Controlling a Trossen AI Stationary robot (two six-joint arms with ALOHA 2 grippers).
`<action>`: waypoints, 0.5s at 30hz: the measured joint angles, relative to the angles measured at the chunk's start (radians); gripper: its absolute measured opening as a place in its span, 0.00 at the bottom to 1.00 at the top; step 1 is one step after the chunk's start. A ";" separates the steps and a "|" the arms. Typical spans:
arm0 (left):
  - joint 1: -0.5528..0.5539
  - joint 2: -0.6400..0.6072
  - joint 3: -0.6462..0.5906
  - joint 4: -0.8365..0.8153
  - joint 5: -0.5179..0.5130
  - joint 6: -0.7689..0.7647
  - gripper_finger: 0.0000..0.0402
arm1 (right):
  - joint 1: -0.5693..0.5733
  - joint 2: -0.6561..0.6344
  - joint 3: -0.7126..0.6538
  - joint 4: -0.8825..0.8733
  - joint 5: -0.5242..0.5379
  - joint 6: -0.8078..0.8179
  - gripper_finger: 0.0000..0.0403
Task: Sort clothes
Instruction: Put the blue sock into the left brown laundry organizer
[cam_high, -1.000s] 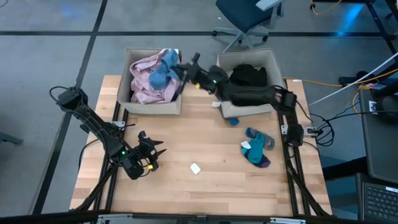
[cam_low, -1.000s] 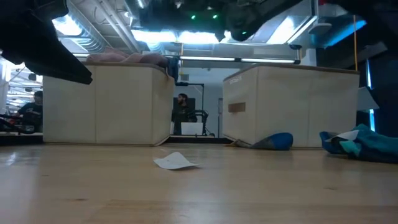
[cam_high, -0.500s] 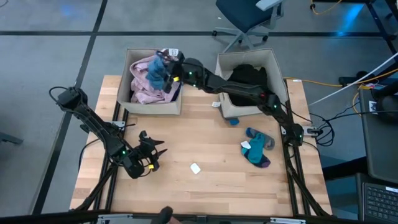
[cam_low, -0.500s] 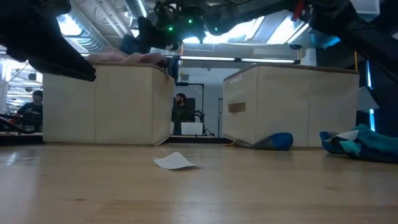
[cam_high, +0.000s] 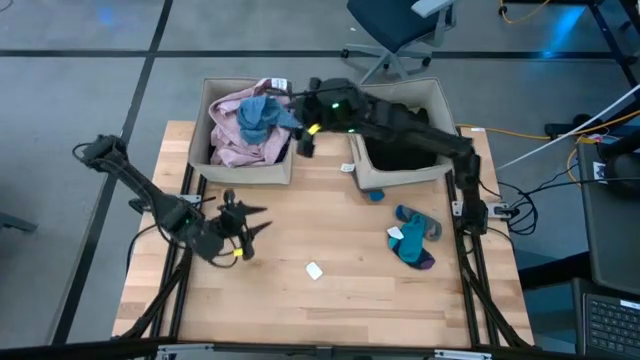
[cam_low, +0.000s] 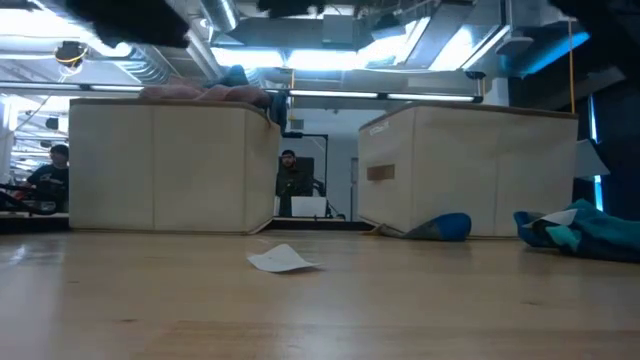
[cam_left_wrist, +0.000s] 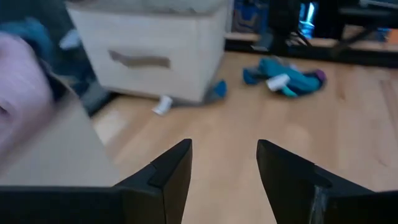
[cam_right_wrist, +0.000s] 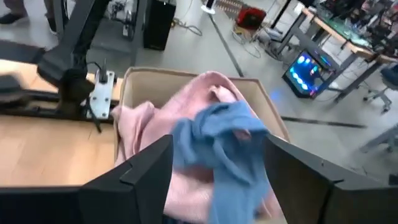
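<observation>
A blue garment (cam_right_wrist: 219, 132) lies crumpled on the pink clothes (cam_high: 232, 135) in the left beige bin (cam_high: 245, 176). My right gripper (cam_high: 304, 132) hangs open just off that bin's right wall, above the gap between the bins; its fingers touch nothing. Black clothes (cam_high: 398, 122) fill the right bin (cam_high: 395, 178). Teal socks (cam_high: 413, 240) lie on the table's right part, and a small blue piece (cam_high: 375, 195) lies against the right bin's front. My left gripper (cam_high: 240, 222) hovers open over the table's left part with nothing between its fingers.
A small white paper tag (cam_high: 314, 270) lies on the bare wood near the table's middle. In the low view a person (cam_low: 290, 180) sits in the room beyond the gap between the bins. An office chair (cam_high: 400, 30) stands behind the table.
My right gripper took the blue garment over the left bin, opened and let it go. It then turned almost on the spot. The garment now lies on the pink pile. My left gripper has risen and shifted a little toward the far edge.
</observation>
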 joint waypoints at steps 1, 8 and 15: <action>0.028 -0.016 0.009 0.002 0.001 0.029 0.43 | -0.001 -0.025 0.001 -0.042 0.000 0.000 0.61; 0.305 -0.074 0.120 0.001 0.123 0.264 0.43 | -0.002 -0.169 0.001 -0.328 -0.028 0.050 0.61; 0.709 -0.014 0.259 0.003 0.328 0.500 0.43 | -0.002 -0.200 -0.002 -0.595 -0.085 0.114 0.61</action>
